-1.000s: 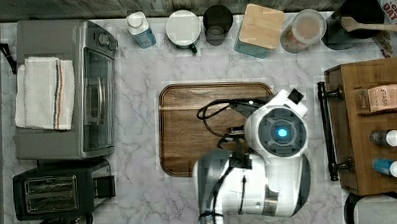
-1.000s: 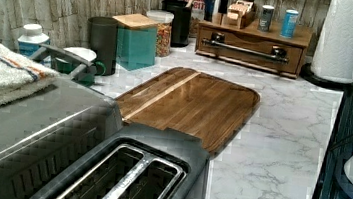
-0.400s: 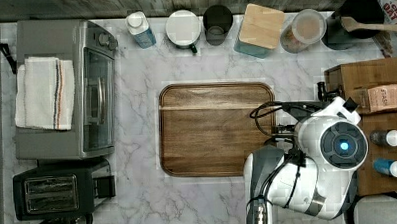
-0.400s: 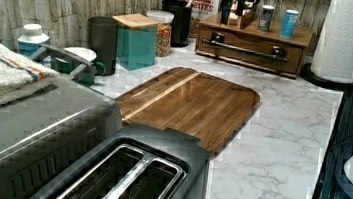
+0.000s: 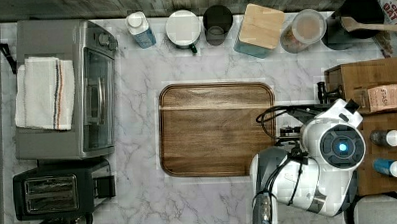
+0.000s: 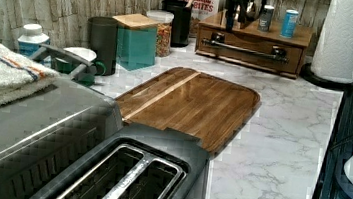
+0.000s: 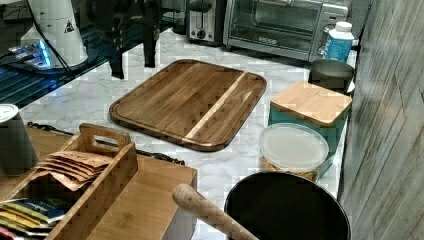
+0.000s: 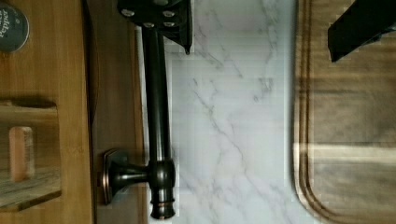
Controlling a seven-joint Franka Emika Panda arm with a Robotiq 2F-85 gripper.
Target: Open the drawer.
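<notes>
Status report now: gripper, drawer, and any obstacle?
Gripper open, above the handle, not gripping. Drawer shut. Marble counter between drawer and cutting board; nothing blocks.

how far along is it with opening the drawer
Early. Done: the arm has come across the cutting board to the drawer. In hand: the open gripper hangs over the bar handle, one finger beside it, not clamped. Left: grip the handle and pull; the drawer front looks fully shut.
</notes>
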